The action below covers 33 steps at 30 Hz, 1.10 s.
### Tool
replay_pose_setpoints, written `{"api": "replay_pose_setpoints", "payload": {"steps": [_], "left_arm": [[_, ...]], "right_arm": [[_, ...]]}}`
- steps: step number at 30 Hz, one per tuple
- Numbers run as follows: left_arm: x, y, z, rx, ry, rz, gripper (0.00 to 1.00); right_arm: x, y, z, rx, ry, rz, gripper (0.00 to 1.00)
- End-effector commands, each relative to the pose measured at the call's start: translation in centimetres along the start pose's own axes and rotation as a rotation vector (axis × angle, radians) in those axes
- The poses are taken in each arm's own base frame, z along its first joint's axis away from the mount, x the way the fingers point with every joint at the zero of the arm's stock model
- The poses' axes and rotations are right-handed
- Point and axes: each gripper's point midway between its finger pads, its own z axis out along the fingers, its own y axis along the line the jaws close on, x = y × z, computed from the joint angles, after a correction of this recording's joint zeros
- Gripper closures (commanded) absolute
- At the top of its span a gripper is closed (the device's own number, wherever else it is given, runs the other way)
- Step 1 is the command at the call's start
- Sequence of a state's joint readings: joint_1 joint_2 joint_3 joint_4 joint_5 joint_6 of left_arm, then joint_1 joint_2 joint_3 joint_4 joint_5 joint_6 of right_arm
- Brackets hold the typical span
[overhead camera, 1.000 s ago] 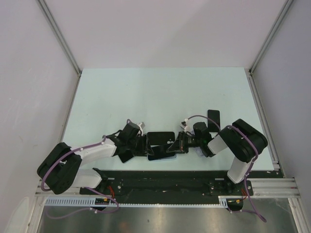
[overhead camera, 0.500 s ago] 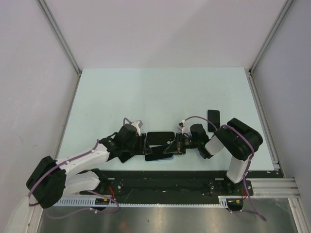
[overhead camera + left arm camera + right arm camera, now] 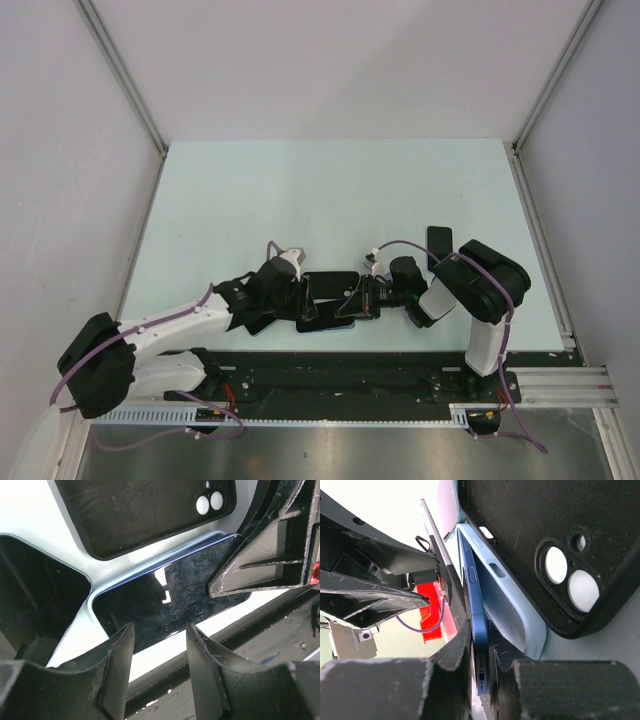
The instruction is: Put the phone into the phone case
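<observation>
A blue phone [image 3: 479, 625] with a dark glossy screen [image 3: 170, 595] lies near the table's front edge [image 3: 325, 320]. My right gripper [image 3: 481, 655] is shut on its charging-port end, and its finger [image 3: 260, 555] lies over the screen's right end. A pale blue shell [image 3: 515, 610] with button cut-outs rests against the phone's back. The black phone case [image 3: 330, 284] with two camera holes [image 3: 145, 510] [image 3: 535, 525] lies just behind the phone. My left gripper [image 3: 160, 630] [image 3: 303, 298] stands open at the phone's left end with nothing between its fingers.
A second black slab [image 3: 438, 243] lies behind the right arm. The black base rail [image 3: 340, 365] runs just past the table's front edge, right beside the phone. The enclosure's posts [image 3: 520, 150] and walls stand at the sides and back.
The left arm has raised its gripper slightly above the phone's left end. The right gripper keeps its hold on the phone and has edged a little left.
</observation>
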State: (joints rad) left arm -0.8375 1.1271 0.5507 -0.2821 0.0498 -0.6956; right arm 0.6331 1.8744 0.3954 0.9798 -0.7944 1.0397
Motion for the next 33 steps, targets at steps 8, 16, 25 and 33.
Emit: {"api": "replay_pose_setpoints", "payload": {"steps": [8, 16, 25, 33], "left_arm": [[0.1, -0.3, 1.4, -0.040, 0.044, 0.049, 0.52], [1.4, 0.4, 2.5, -0.069, 0.108, 0.059, 0.54], [2.4, 0.8, 3.3, -0.088, 0.156, 0.061, 0.57], [2.6, 0.9, 3.5, -0.094, 0.169, 0.066, 0.58]], "right_arm": [[3.9, -6.3, -0.1, 0.260, 0.075, 0.075, 0.96], [4.1, -8.0, -0.9, 0.398, 0.085, 0.033, 0.91], [3.7, -10.0, -1.8, 0.688, 0.115, -0.106, 0.83], [4.3, -10.8, -3.4, 0.878, 0.163, -0.149, 0.57]]}}
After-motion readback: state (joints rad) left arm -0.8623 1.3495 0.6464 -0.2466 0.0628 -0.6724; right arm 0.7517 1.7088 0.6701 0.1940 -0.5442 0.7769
